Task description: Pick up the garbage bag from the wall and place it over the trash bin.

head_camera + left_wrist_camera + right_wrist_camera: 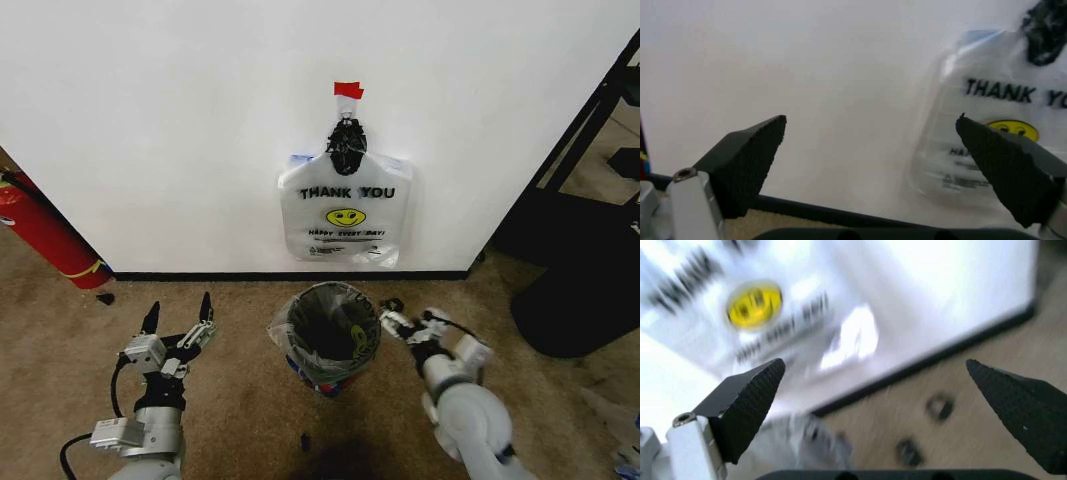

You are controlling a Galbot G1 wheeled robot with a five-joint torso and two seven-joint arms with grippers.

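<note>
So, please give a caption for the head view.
Both hands, left and right, open beside the bag-lined trash bin; bag bundle hangs on wall.

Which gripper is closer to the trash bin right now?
The right gripper, almost at the trash bin's rim on its right side. The left gripper hangs open well off to the bin's left.

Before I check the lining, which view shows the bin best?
The head view: the bin is whole there, seen from above, already lined with a bag, between both open grippers. The right wrist view catches only a blurred bit of it; the left wrist view faces the wall.
</note>
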